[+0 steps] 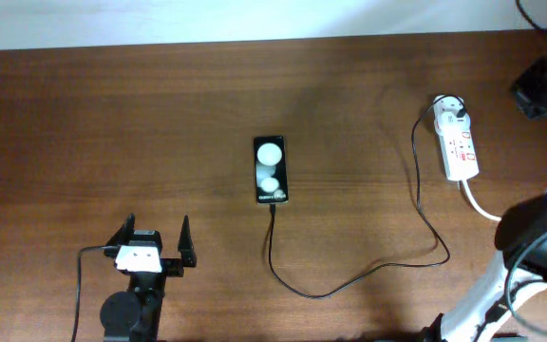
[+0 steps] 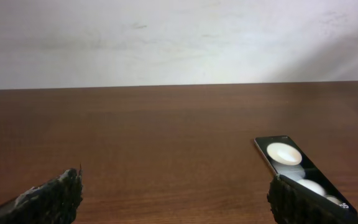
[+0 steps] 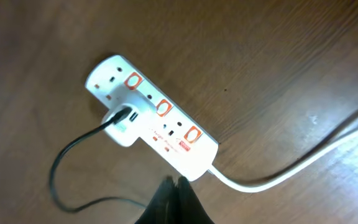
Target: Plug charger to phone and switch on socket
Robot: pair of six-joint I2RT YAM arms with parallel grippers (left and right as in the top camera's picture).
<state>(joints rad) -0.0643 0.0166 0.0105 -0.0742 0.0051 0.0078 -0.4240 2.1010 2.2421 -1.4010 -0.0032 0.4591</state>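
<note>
The phone point(image 1: 270, 169) lies flat mid-table, and its far part shows in the left wrist view point(image 2: 289, 157). The charger's thin black cable point(image 1: 349, 280) runs from the phone's near edge, where its tip touches, round to a white plug adapter point(image 1: 450, 114) seated in the socket point(image 1: 461, 150). In the right wrist view the adapter point(image 3: 123, 127) sits in the socket point(image 3: 173, 134), which has red switches. My left gripper point(image 1: 156, 243) is open and empty, left of and nearer than the phone point(image 2: 176, 199). My right gripper point(image 3: 176, 185) is shut and empty, above the socket's cord end point(image 1: 537, 87).
The socket's thick white cord point(image 1: 482, 207) trails toward the right arm point(image 1: 530, 237) and shows in the right wrist view point(image 3: 284, 177). The table's far edge meets a white wall point(image 2: 179, 37). Bare wood lies between the left gripper and the phone.
</note>
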